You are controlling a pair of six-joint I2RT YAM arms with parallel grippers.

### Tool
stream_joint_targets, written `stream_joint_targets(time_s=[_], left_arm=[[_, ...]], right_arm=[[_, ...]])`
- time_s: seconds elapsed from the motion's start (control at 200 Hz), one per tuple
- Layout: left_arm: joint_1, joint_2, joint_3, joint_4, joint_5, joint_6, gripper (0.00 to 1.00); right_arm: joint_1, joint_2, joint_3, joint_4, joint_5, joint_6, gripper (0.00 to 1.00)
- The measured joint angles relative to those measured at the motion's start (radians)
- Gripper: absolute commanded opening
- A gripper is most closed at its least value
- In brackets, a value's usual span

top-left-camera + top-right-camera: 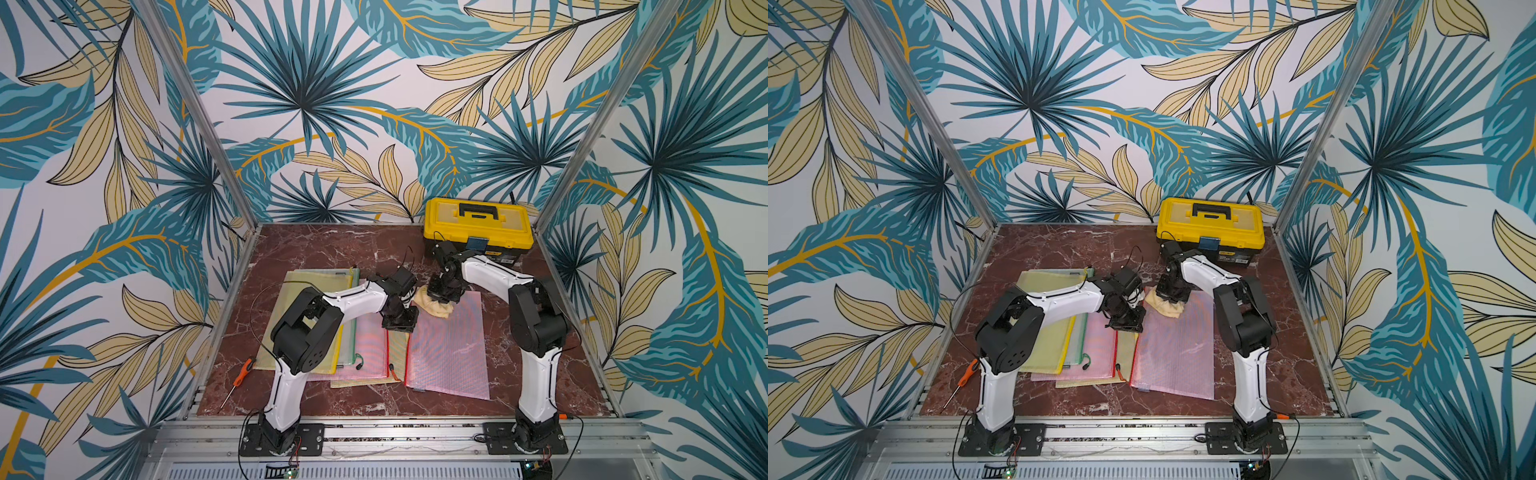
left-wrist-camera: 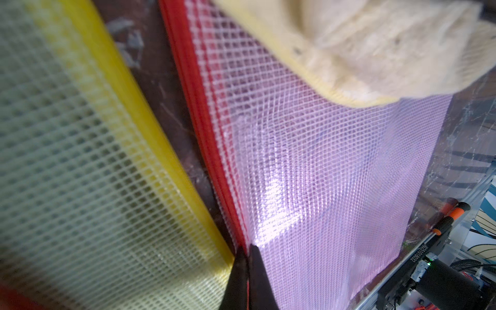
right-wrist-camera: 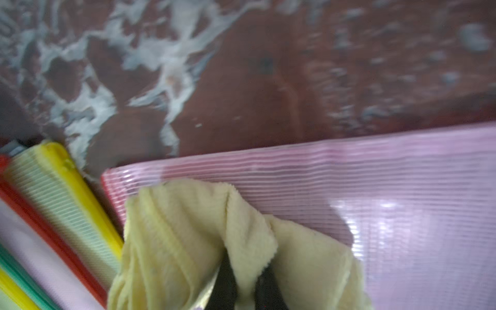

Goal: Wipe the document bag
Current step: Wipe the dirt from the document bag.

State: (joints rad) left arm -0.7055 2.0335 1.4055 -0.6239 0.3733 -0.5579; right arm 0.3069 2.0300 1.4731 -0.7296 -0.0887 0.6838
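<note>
Marble tabletop [image 1: 332,249] | pink mesh document bag [image 1: 449,353] lies flat beside stacked pouches [image 1: 316,280] | left gripper [image 2: 248,265] clenched on its red zipper edge [image 2: 204,134], pinning it | right gripper [image 3: 245,281] grasping yellow cloth [image 1: 434,307] at the bag's far corner | wiping seemingly barely begun; most of the surface appears left.

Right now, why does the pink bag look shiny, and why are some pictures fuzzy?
Left wrist view: a bright white glare patch sits on the pink bag, and the cloth up close is out of focus. Right wrist view: everything is smeared, the marble table most, with glare on the bag too. Both top views: sharp and evenly lit.
</note>
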Motion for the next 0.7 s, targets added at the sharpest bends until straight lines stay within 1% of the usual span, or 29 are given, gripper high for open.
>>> stream_joint_targets(time_s=[0.08, 0.165, 0.215, 0.25, 0.295, 0.345, 0.421, 0.476, 0.526, 0.596, 0.701], left_arm=[[0.0, -0.001, 0.0, 0.001, 0.0, 0.0, 0.0], [0.0, -0.001, 0.0, 0.001, 0.0, 0.0, 0.0], [0.0, -0.001, 0.0, 0.0, 0.0, 0.0, 0.0], [0.0, -0.001, 0.0, 0.0, 0.0, -0.001, 0.0], [0.001, -0.001, 0.0, 0.0, -0.001, -0.001, 0.0], [0.002, -0.001, 0.0, 0.0, 0.0, -0.002, 0.0], [0.002, -0.001, 0.0, 0.0, -0.002, -0.008, 0.0], [0.003, -0.001, 0.0, 0.0, -0.004, -0.012, 0.0], [0.005, -0.001, 0.0, 0.0, -0.005, -0.016, 0.0], [0.009, -0.001, 0.0, 0.0, -0.007, -0.02, 0.0], [0.016, -0.001, 0.0, 0.003, -0.006, -0.027, 0.0]], right_arm=[[-0.095, -0.072, -0.098, -0.007, 0.007, -0.02, 0.0], [-0.205, -0.154, -0.183, -0.039, 0.047, -0.041, 0.0], [-0.243, -0.189, -0.207, -0.061, 0.063, -0.048, 0.0], [-0.248, -0.211, -0.215, -0.071, 0.066, -0.049, 0.0], [-0.23, -0.229, -0.214, -0.076, 0.063, -0.048, 0.0], [-0.179, -0.237, -0.206, -0.076, 0.061, -0.042, 0.0], [-0.064, -0.227, -0.187, -0.055, 0.042, -0.021, 0.0], [0.026, -0.211, -0.186, -0.012, 0.0, 0.008, 0.0], [0.084, -0.198, -0.196, 0.031, -0.043, 0.035, 0.0], [0.116, -0.19, -0.237, 0.089, -0.087, 0.07, 0.0], [0.084, -0.195, -0.31, 0.114, -0.105, 0.091, 0.0]])
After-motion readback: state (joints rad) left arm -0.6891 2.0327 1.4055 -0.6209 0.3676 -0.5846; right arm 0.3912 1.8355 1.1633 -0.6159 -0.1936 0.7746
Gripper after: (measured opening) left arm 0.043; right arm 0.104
